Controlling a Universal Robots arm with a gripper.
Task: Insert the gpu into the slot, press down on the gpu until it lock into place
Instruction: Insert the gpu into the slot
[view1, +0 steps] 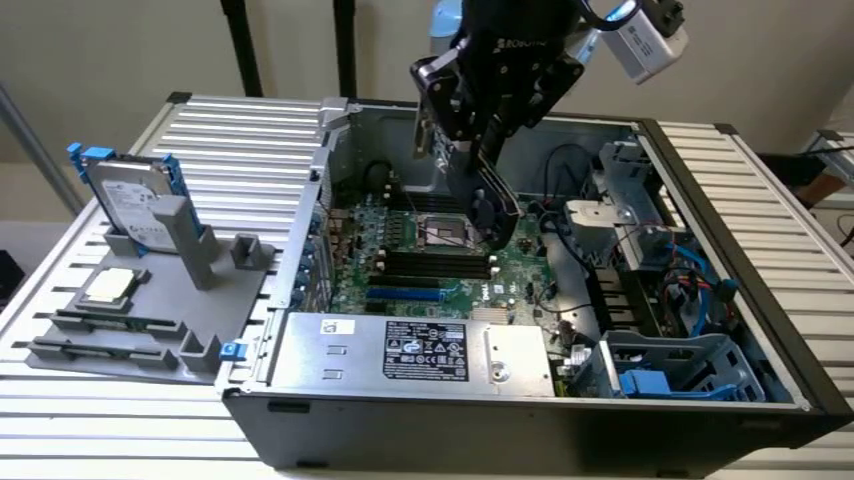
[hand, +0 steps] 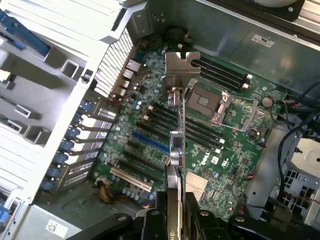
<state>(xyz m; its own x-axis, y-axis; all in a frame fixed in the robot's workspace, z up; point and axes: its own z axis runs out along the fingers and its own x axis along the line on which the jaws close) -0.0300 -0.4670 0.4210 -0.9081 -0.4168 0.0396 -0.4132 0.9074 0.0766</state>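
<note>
Grip is applied by the black two-fingered gripper (view1: 470, 150) to the gpu (view1: 491, 205) — a thin flat black expansion card with a bent metal end bracket — and the fingers are closed against its two faces. The card is held on edge inside the open dark-grey computer case (view1: 534, 430). It hangs steeply downward from the fingers, with the bracket at its upper end. In the exterior view its lower end is seen over the green motherboard (view1: 350, 270), near the square metal-framed processor socket (view1: 447, 232) and the parallel black memory slots (view1: 427, 265); whether the board is touched cannot be told. The slot (view1: 404, 295), a long narrow bright-blue plastic connector strip, lies bare on the board, apart from the card, between the memory slots and the large silver labelled power-supply box (view1: 414, 350). In the wrist view the card's edge is not lined up with the blue strip. Outside the case, toward the exterior view's left, a grey moulded fixture (view1: 160, 320) is set on the ribbed metal table (view1: 227, 140), and a hard drive with blue rails (view1: 127, 195) is stood upright in it.
</note>
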